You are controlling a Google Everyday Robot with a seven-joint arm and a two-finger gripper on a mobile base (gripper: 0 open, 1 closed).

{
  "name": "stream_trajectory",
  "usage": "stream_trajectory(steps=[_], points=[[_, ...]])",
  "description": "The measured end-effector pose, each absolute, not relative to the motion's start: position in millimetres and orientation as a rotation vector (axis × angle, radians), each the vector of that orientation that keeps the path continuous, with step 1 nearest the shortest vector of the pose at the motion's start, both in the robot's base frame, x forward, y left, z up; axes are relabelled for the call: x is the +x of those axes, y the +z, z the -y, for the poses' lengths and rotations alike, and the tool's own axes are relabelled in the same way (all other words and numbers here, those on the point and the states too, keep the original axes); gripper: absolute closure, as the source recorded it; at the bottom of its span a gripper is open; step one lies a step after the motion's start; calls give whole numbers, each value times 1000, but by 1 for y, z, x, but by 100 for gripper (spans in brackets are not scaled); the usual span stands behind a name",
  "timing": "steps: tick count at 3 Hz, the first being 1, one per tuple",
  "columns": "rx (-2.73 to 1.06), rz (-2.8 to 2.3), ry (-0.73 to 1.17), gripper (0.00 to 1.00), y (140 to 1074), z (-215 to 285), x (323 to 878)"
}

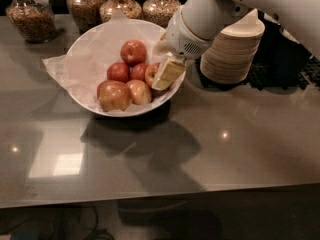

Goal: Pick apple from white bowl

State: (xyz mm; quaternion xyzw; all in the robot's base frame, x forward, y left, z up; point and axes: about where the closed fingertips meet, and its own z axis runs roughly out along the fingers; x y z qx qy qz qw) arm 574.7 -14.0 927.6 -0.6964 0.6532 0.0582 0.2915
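Observation:
The white bowl (pixel 90 91), lined with crinkled white paper, stands on the grey counter at the upper left and holds several apples. The apple (pixel 151 74), red with a yellowish patch, lies at the bowl's right side. My gripper (pixel 164 60) hangs from the white arm over the bowl's right rim. It is open and empty. Its cream front finger (pixel 168 73) reaches down into the bowl right beside the apple and hides the apple's right part. The other finger (pixel 160 47) shows behind it.
Other apples lie in the bowl: one at the back (pixel 133 51), two small dark ones (pixel 118 71), and a large one in front (pixel 115 96) with a paler one beside it. A stack of beige paper bowls (pixel 232 54) stands just right of the arm. Glass jars (pixel 32 16) line the back edge.

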Motion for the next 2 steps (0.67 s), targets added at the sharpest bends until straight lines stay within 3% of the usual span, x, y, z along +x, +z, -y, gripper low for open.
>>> stream_trajectory(steps=[1,2], points=[[-1844,-1745,170,45,923,13,579],[-1837,-1755,182,41,918,15,580]])
